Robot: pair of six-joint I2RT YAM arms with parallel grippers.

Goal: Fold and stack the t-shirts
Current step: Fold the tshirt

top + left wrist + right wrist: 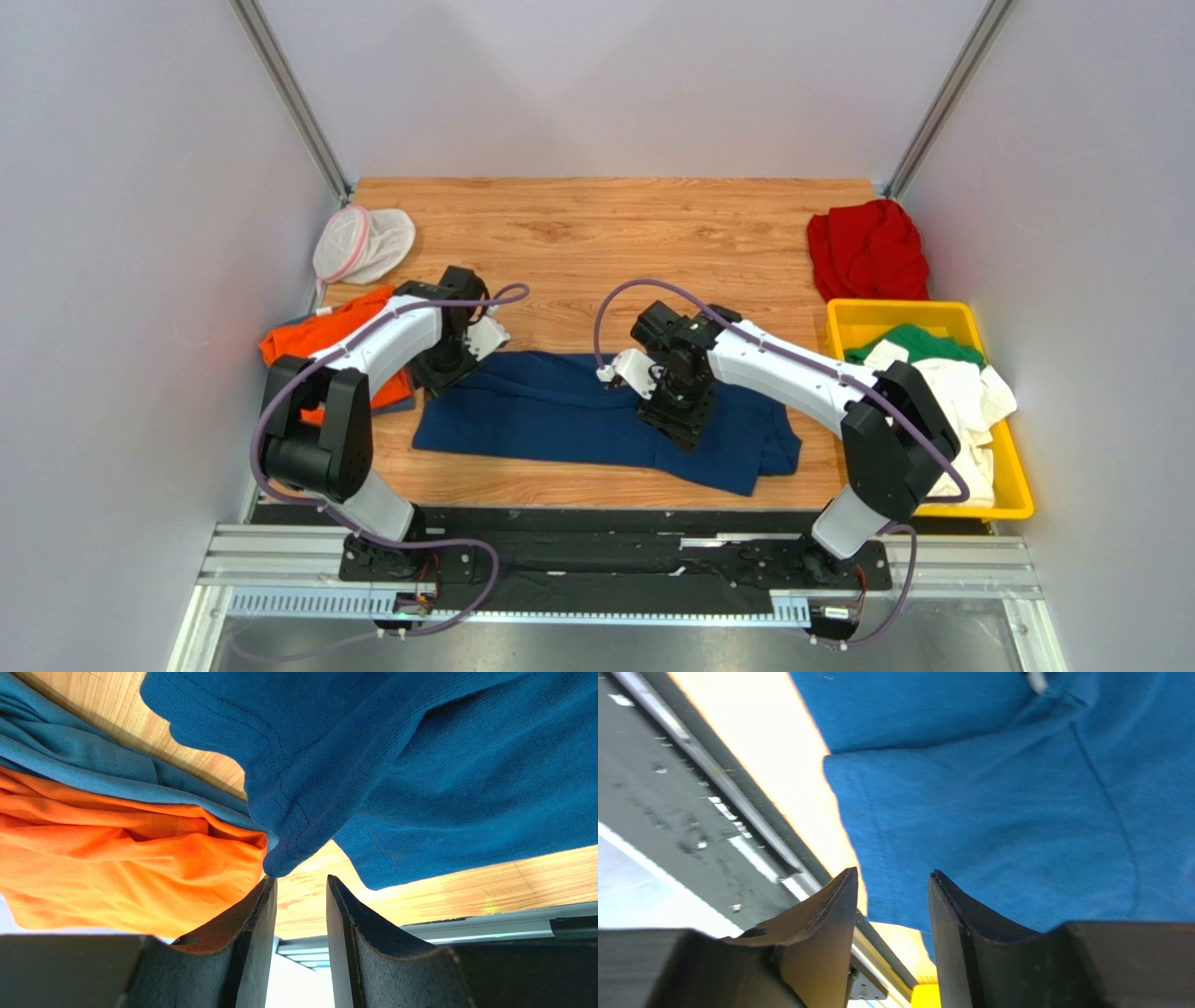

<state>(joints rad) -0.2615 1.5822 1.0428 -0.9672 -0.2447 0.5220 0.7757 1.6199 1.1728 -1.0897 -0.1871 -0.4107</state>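
- No text, brand, number or sign can be read, neither on the navy t-shirt [561, 406] nor on the yellow bin [898, 305].

Reaches inward with the left arm [386, 340], elbow folded, left gripper [300, 878] pointing down, jaws parted with a clear gap. Does likewise with the right arm [786, 375], right gripper [892, 873] held low, jaws also apart.
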